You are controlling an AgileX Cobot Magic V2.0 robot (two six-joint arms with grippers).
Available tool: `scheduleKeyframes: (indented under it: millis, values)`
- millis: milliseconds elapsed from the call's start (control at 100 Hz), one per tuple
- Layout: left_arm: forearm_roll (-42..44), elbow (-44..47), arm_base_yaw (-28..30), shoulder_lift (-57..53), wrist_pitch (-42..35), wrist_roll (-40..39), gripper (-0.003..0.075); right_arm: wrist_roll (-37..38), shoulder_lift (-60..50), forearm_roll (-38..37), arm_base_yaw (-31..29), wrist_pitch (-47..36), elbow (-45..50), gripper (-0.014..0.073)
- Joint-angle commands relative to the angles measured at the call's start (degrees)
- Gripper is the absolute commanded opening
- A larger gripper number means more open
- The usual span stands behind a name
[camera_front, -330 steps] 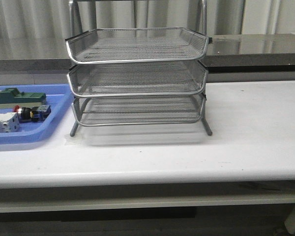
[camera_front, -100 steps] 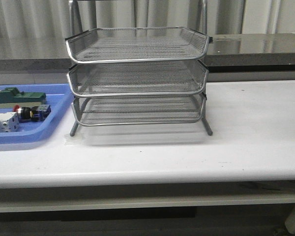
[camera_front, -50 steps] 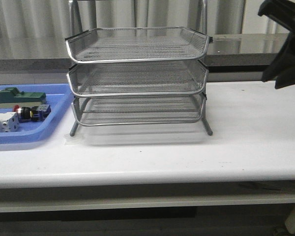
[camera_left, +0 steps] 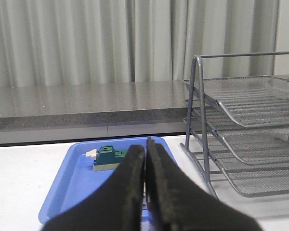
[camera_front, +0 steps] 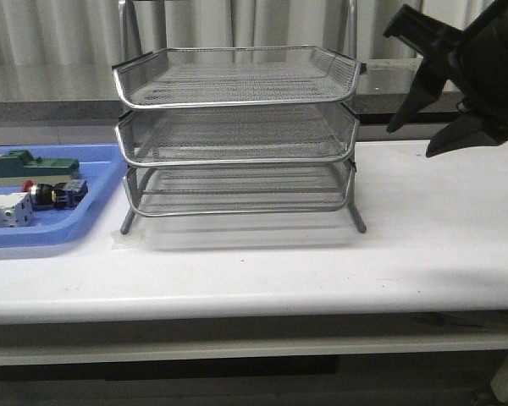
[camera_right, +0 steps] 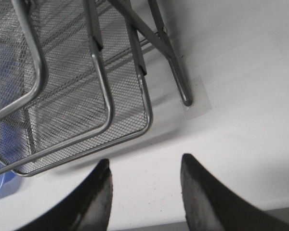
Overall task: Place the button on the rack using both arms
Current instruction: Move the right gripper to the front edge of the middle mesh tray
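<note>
Right arm has swung further in from the upper right edge vs 0.5 s ago; all else on the worktop unchanged. Largest first: rack sits mid-worktop, 3 tiers, all empty. Blue tray sits just left of it, holding a green block, a white block and, between them, the button, lying on its side, untouched. Right hand is half open, holding nothing, high beside the rack's right legs. Left hand is pinched closed, empty, aimed at the tray. For the pick, I'd say you must open the left hand first, come down over the button's black body, not the red head, and keep clear of both blocks.
</note>
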Motion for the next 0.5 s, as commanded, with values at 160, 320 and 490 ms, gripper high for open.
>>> scheduleKeyframes:
  millis: [160, 320, 490]
  values:
    - [-0.4, 2.67, 0.18, -1.97, -4.25, -0.48, 0.0004, -4.48, 4.25, 6.13, 0.0, -0.92, -7.71, 0.0355]
    - [-0.4, 2.67, 0.18, -1.97, -4.25, -0.48, 0.0004, -12.64, 7.76, 16.12, 0.0, 1.33, -11.24, 0.0355]
    - [-0.4, 2.67, 0.18, -1.97, -4.25, -0.48, 0.0004, -25.13, 11.31, 29.07, 0.0, 3.3, -13.32, 0.0355]
